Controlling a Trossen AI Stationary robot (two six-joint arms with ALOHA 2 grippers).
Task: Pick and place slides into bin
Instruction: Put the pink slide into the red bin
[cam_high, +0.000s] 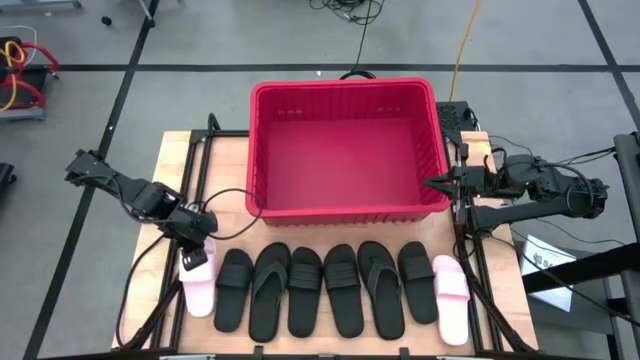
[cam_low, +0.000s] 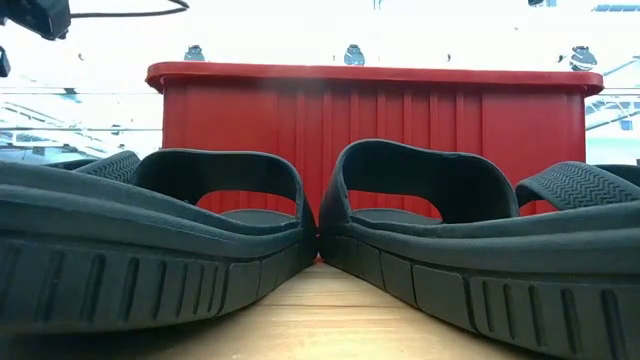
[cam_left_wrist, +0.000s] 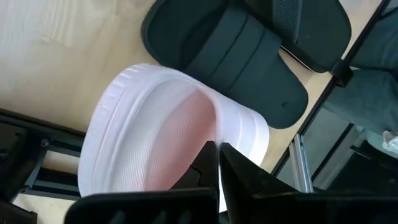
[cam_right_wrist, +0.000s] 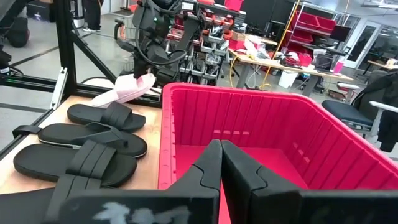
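Red plastic walls mark the bin (cam_high: 345, 150), set at the tabletop's (cam_high: 180, 170) far edge. Eight slides (cam_high: 330, 290) are lined along the near edge (pink ones at either end). The left gripper (cam_high: 195, 258) holds the left pink slide (cam_high: 198, 285) off the table, fingers clenched. The right gripper (cam_high: 437, 183), also clenched, is held at the bin's right rim.

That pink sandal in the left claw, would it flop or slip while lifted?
The pink sandal looks like thick moulded foam, so probably light and fairly stiff. Its wide strap arches up, likely offering the shut left gripper a hold. The ribbed sole may resist sliding on the table.
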